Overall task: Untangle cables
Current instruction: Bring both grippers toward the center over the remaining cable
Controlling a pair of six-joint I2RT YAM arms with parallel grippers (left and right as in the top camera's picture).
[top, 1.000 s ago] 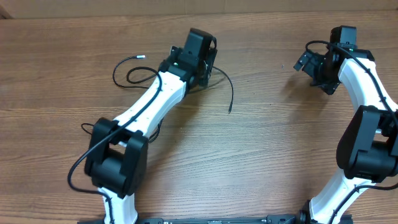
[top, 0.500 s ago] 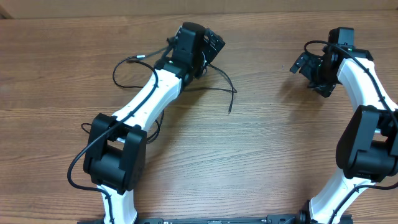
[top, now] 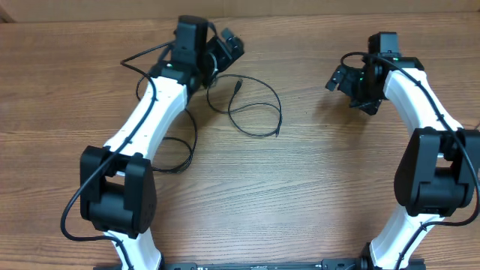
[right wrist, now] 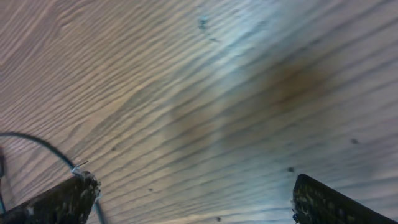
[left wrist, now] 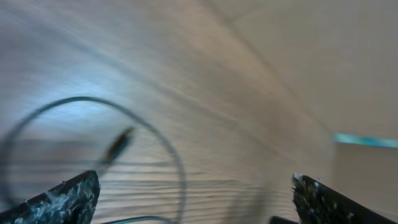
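Left gripper (top: 229, 45): jaws are set wide apart and nothing is clasped; it is held over the far part of the table, left of centre.
Left gripper, wrist view (left wrist: 196, 208): both fingertips (left wrist: 62, 199) are seen at the lower corners with only tabletop and cord between them; the picture is blurred.
Cables, nearest the left gripper (top: 255, 112): one thin black cord is laid in an open loop on the wood just beside and in front of the left gripper, not touched by it.
Plug end (top: 237, 84): it is found inside the upper part of that loop, close to the left gripper; in the left wrist view it appears as a dark smear (left wrist: 118, 146) under an arc of cord.
Free tip (top: 277, 133): it lies at the loop's right side, pointing toward the near edge.
Second cord (top: 189, 142): it is curved beside the left arm and partly hidden under it.
Right gripper (top: 346, 88): jaws are spread wide and nothing is held; it is well apart from the cords, on the right side.
Right gripper, wrist view (right wrist: 196, 199): bare wood is seen between the fingertips; a thin cord with a pale tip (right wrist: 79, 167) is seen at the lower left.
Table (top: 315, 187): brown wood grain.
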